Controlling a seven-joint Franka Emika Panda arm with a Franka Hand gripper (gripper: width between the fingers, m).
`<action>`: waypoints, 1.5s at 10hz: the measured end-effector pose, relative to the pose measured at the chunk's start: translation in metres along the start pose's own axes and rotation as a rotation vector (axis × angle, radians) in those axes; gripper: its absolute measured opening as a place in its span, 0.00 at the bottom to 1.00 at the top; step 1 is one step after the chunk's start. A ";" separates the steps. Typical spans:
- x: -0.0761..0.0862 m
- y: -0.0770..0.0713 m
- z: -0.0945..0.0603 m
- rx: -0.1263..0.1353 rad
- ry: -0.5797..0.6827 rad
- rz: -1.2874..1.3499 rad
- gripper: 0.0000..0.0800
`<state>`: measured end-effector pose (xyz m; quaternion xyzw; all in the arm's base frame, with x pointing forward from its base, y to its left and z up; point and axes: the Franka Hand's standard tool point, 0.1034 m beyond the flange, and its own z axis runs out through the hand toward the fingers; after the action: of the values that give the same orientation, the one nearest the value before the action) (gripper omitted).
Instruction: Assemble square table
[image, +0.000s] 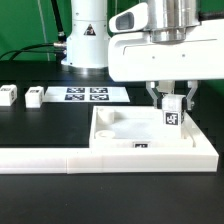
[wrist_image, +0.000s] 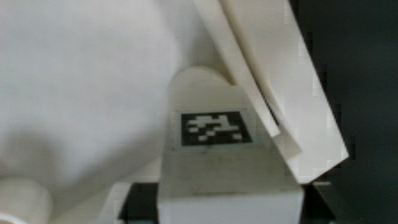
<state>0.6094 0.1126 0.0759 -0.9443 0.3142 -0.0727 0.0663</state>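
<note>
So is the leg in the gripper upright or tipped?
Upright: the leg stands vertical in the shut gripper, tag facing the exterior camera, at a tabletop corner.

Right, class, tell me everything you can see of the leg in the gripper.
The leg is a small white block, plastic by its look, with a black-and-white square tag on the face toward the exterior camera. It stands upright, clamped by the gripper with a finger on each side. It is over the tabletop, toward the near side on the exterior view's right. Whether its base touches the tabletop cannot be told. The wrist view shows another tag, on the leg's far face, close up.
</note>
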 end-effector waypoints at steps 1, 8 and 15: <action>-0.002 -0.001 0.001 -0.005 0.001 0.087 0.37; -0.005 -0.001 0.001 -0.011 -0.005 0.402 0.61; -0.007 -0.006 0.000 0.000 -0.002 -0.237 0.81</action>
<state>0.6074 0.1211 0.0758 -0.9749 0.2000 -0.0788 0.0575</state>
